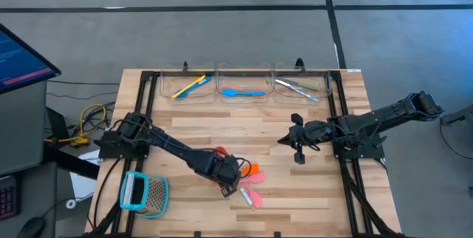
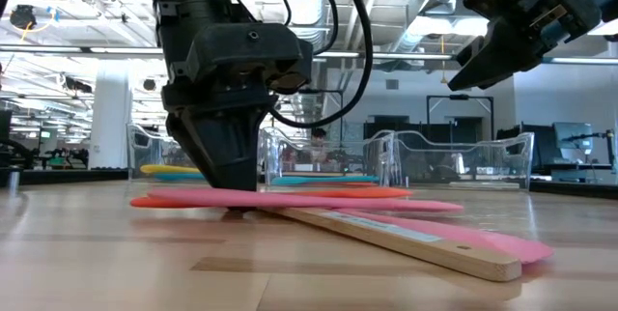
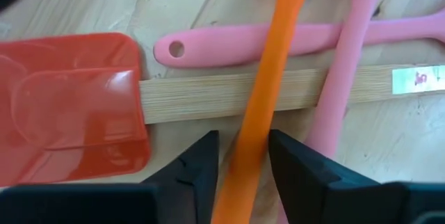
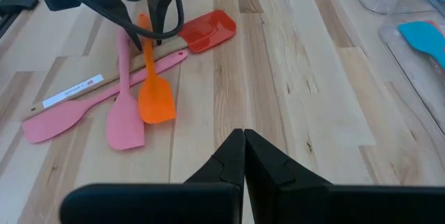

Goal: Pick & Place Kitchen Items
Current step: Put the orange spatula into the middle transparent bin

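The left tool is seen lowered over a crossed pile of utensils near the front edge of the counter, about midway along it. Its two dark fingers are set part-open on either side of the handle of the orange spatula, which runs straight up between them; whether the fingers already press on the handle cannot be told. The orange spatula is laid across the wooden handle of the red-headed spatula, whose red head lies just beside one finger. Two pink spatulas are also crossed in the pile, one lying beyond the wooden handle, the other beside the orange handle. In the low view the whole pile is seen lying flat on the wood.

The right tool is held clear above the counter towards the right edge, fingers pressed together with nothing between them, well apart from the pile.

Along the back edge three clear trays are lined up: yellow and blue utensils in the left one, a blue spoon in the middle, silvery metal pieces in the right. A teal-framed mesh tool is seen near the front left corner.
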You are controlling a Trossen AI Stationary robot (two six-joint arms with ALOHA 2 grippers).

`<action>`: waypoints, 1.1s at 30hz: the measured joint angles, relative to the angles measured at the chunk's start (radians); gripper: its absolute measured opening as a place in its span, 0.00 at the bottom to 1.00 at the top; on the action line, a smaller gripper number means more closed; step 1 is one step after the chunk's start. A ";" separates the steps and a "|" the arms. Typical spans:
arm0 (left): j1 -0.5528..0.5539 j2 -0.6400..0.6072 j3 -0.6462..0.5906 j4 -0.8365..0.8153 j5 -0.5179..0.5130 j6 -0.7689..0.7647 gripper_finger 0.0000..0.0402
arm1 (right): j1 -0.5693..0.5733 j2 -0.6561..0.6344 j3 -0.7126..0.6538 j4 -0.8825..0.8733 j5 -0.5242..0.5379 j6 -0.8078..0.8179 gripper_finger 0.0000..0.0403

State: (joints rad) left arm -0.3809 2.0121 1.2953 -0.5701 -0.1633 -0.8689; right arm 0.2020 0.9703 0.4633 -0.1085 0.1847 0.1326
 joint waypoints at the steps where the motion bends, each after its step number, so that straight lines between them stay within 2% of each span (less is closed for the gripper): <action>1: 0.000 0.000 0.000 -0.001 0.002 0.000 0.27 | 0.000 0.000 0.000 0.000 0.000 0.000 0.00; 10: -0.001 0.001 0.000 0.006 0.005 -0.001 0.03 | 0.000 0.000 0.000 0.000 0.000 0.000 0.00; 23: -0.034 -0.043 -0.005 -0.049 0.029 -0.001 0.02 | 0.000 0.000 0.000 -0.002 0.000 0.000 0.00; 33: -0.040 -0.164 -0.004 -0.125 -0.146 0.023 0.01 | 0.000 0.000 0.000 -0.001 0.000 0.000 0.00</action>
State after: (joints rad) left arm -0.4212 1.8480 1.2915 -0.6951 -0.3097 -0.8464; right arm 0.2020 0.9703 0.4633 -0.1090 0.1844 0.1329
